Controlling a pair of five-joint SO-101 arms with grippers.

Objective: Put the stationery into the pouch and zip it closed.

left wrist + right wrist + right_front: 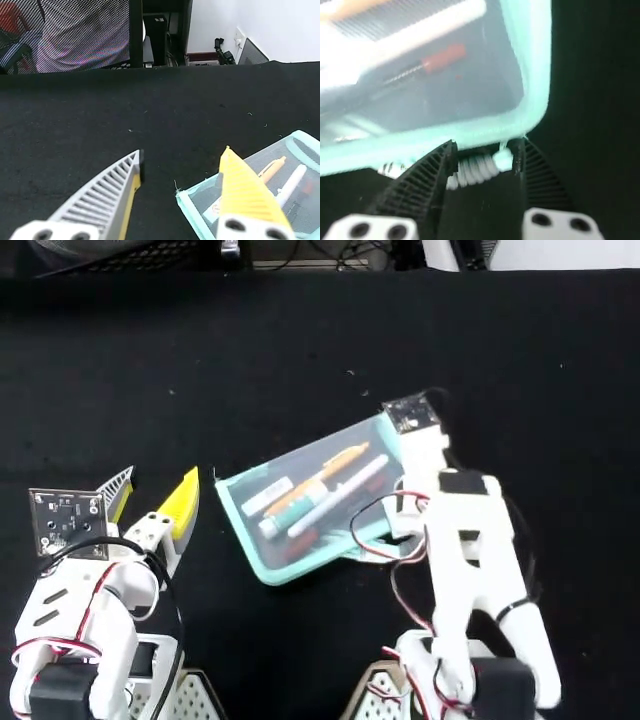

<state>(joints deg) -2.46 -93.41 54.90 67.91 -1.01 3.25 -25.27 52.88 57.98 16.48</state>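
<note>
Judging the risks, we think the pouch [250, 485] could slide or bunch if our right gripper [485, 150] drags the pull [502, 160] with nothing pinning the other end, and the pull could slip free, since only the tips would clamp it. The pouch lies in the middle of the table [300, 340], pens [330, 490] inside, its near right edge at our right gripper. Our left gripper [158, 480] hangs just beside the pouch's left corner, jaws apart, empty, not touching it
</note>
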